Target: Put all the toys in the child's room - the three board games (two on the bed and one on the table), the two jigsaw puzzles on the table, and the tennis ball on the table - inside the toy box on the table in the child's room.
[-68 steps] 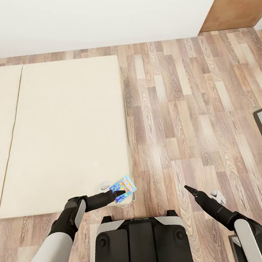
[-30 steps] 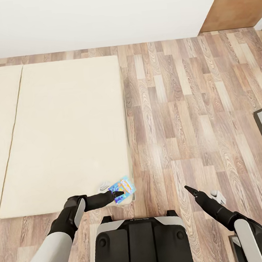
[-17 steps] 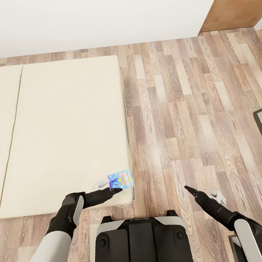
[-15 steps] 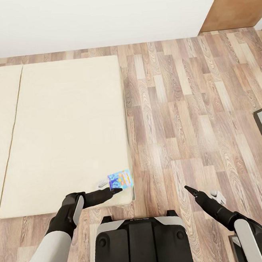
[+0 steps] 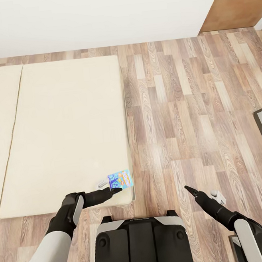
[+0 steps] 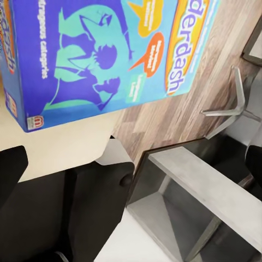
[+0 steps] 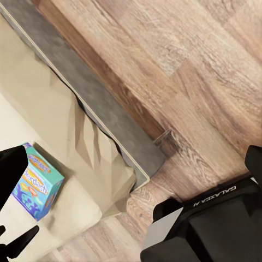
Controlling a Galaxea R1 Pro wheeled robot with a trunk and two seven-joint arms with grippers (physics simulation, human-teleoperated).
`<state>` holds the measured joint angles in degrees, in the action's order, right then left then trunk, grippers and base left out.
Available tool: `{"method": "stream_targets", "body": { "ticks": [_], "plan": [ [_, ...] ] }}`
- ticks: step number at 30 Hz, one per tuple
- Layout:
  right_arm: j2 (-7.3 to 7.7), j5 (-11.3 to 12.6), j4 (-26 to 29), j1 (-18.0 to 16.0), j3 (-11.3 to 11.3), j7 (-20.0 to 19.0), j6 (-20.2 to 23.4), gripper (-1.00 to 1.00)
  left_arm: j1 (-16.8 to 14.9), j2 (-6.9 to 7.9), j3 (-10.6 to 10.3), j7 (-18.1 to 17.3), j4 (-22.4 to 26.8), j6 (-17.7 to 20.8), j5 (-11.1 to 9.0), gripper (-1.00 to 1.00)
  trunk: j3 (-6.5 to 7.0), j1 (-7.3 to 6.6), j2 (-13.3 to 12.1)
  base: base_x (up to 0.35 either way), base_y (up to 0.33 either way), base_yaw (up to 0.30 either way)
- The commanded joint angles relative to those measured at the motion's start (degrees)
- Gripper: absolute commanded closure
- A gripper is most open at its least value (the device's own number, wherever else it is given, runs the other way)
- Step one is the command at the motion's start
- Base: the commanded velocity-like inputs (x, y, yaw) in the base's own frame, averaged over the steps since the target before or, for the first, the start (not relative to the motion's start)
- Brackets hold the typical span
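One blue board game (image 5: 120,179) lies flat on the near right corner of the bed (image 5: 62,129), right at the mattress edge. The left gripper (image 5: 114,190) sits just beside its near side; whether it touches the box, or how its jaws stand, cannot be told. The right gripper (image 5: 187,189) hangs well apart over the plank floor (image 5: 193,113), fingers spread, holding nothing.

head: high, looking down | wrists: close | shared: blue board game (image 5: 120,179) on bed (image 5: 62,129)
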<state>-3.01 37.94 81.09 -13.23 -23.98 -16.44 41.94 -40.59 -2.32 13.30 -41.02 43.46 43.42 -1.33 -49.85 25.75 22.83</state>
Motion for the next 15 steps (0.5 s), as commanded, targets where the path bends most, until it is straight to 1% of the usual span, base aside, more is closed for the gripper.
{"method": "stream_targets", "body": {
  "ticks": [1, 9, 15],
  "plan": [
    [-0.06, -0.06, 0.03, -0.04, -0.19, -0.26, 0.4, -1.0, -0.02, -0.06, 0.27, -0.11, 0.03, 0.52, -0.12, -1.0, -0.06, 0.03, 0.09, 0.0, 0.0, 0.0],
    [-0.06, -0.06, 0.03, -0.04, -0.19, -0.26, 0.41, -1.0, -0.02, 0.08, 0.81, -0.06, 0.04, 0.67, 0.02, -1.0, -0.06, 0.03, 0.09, 0.0, 0.0, 0.0],
    [-0.06, -0.06, 0.03, -0.04, -0.19, -0.26, 0.36, -1.0, -0.02, 0.39, 1.36, 0.52, 0.04, 2.03, 0.02, -1.0, -0.06, 0.03, 0.09, 0.0, 0.0, 0.0]
  ]
}}
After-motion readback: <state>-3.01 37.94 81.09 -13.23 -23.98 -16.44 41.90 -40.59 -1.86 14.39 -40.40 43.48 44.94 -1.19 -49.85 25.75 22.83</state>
